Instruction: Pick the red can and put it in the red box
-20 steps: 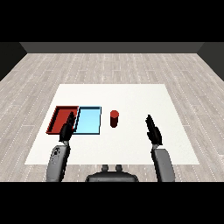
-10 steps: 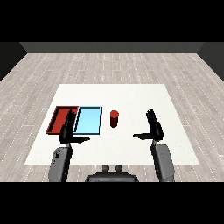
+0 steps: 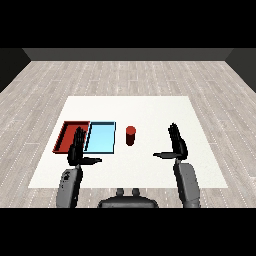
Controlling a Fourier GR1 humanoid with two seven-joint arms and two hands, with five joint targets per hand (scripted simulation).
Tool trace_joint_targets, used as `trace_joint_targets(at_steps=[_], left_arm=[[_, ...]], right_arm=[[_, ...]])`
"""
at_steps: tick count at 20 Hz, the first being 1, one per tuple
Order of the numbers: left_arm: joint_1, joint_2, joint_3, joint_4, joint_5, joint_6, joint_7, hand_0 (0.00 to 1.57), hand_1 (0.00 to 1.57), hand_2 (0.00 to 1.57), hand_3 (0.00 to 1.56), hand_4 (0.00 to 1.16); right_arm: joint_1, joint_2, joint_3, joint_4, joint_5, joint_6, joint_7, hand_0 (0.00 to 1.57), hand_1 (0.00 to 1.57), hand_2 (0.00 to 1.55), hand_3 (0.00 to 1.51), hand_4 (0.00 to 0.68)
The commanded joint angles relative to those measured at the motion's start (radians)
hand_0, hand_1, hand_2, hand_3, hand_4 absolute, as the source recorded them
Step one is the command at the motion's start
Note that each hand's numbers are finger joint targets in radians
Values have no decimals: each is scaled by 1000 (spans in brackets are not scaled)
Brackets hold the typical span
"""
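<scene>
Red can (image 3: 130, 136) upright on white table (image 3: 150, 107), long axis vertical, just right of light blue tray (image 3: 100, 138). Right hand (image 3: 176, 143) released, fingers straight, thumb out; can lies at its 9 o'clock, apart. Left hand (image 3: 77, 150) released, overlapping front edge of red tray (image 3: 67, 136); can at its 2 o'clock. Right hand likely nearer. Both trays hold nothing visible.
</scene>
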Motion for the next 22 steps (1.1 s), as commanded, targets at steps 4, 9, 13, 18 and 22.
trace_joint_targets(at_steps=[4,9,13,18,22], left_arm=[[6,0,8,-26,35,-27,15,0,0,0,0,0],[-21,-2,20,28,17,-16,-29,0,0,0,0,0],[-4,-16,13,49,-1,-3,-67,0,0,0,0,0],[10,3,29,-2,39,-35,-33,0,0,0,0,0],[-17,2,36,-61,61,-12,48,0,0,0,0,0]], right_arm=[[32,14,-1,-16,-15,3,-20,0,0,0,0,0],[-155,17,-15,132,-20,-15,44,0,0,0,0,0],[-117,38,34,122,41,-50,22,0,0,0,0,0],[-155,22,10,166,-2,-20,53,0,0,0,0,0],[-254,82,63,255,3,-110,51,0,0,0,0,0]])
